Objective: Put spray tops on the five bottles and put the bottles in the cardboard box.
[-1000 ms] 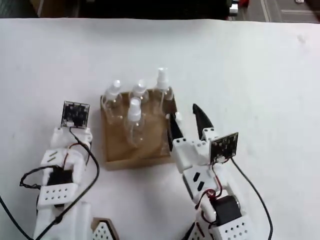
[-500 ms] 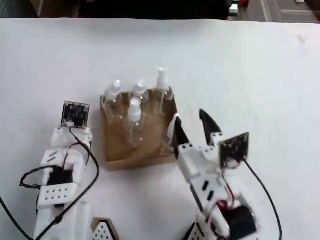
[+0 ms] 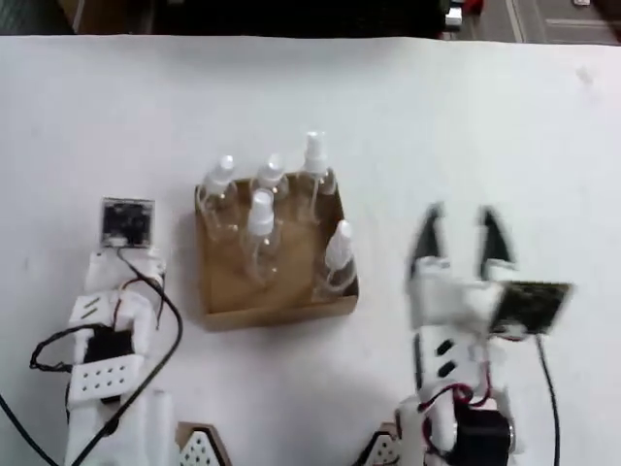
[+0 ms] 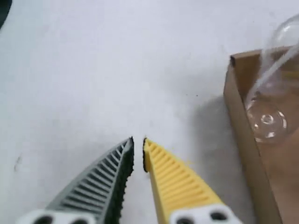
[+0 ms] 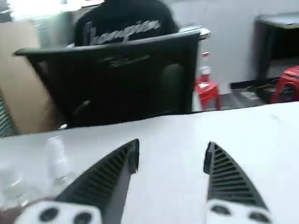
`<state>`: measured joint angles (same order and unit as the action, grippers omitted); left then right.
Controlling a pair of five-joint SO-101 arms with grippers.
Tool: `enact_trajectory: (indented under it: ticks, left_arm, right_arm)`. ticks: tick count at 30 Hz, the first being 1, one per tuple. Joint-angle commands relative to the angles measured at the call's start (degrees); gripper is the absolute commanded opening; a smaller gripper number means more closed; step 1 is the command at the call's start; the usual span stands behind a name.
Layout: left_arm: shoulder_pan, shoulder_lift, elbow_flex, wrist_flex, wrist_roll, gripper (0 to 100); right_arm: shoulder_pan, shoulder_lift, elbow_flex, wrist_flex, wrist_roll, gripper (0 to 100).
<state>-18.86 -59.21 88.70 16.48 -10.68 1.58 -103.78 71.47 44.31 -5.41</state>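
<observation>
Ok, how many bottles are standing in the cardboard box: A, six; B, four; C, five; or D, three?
C: the cardboard box holds a back row of three bottles, a middle bottle and a near-corner bottle.

White table top [image 3: 466, 107], matt and evenly lit, ends at a dark band along its far edge, with grey floor [image 3: 558, 19] marked by pale lines beyond the far right corner. Past the far edge stand a black office chair [image 5: 121, 79] with a broad backrest, a brown cardboard panel [image 5: 18, 79] to its left, and a pale grey wall [image 5: 224, 18] behind. To the right are a red stool [image 5: 209, 93] beside the chair, a second red stool [image 5: 289, 77] farther right, and a dark desk [image 5: 278, 23] against the wall.
</observation>
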Motion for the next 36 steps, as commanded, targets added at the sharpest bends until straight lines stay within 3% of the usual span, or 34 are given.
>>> enact_trajectory:
  ticks: [1,4,7,11,14,16,20,24,30,34,36]
  left_arm:
    - [-3.5,-0.7,-1.8,-2.9,5.2,5]
    - [-3.6,-0.7,-1.8,-2.9,5.3,5]
    - [-3.6,-0.7,-1.8,-2.9,5.5,5]
    - [-3.5,-0.7,-2.3,-3.0,5.6,5]
    - [-2.9,-0.8,-6.8,-2.0,5.6,4]
    - [-2.9,-1.1,-12.2,3.3,5.6,4]
    - [-2.7,-8.2,-26.4,25.0,5.7,4]
    - [-2.6,-21.9,-38.9,42.0,5.7,5]
    - [-2.6,-46.7,-39.8,48.2,4.7,5]
    - [-2.6,-44.2,-41.3,52.8,-1.3,4]
    - [-2.6,-44.2,-42.6,55.6,-0.9,5]
  right_arm:
    - [8.7,0.4,4.1,-8.7,-5.9,19.7]
    - [8.3,0.4,8.3,-11.5,-10.9,16.6]
    - [7.3,0.4,8.4,-12.3,-10.1,1.0]
    - [4.4,0.4,5.1,-9.9,-6.1,3.2]
    - [4.0,0.4,1.1,-2.5,-1.6,2.1]
    - [4.2,0.4,-2.7,3.3,2.9,1.6]
    - [4.0,0.4,-12.7,12.7,10.6,1.6]
    - [3.9,0.4,-20.9,18.9,13.0,1.6]
    - [3.9,0.3,-26.1,22.6,13.5,1.7]
    - [3.9,0.3,-29.3,22.6,13.0,1.8]
    - [3.9,0.2,-31.5,23.3,13.0,1.7]
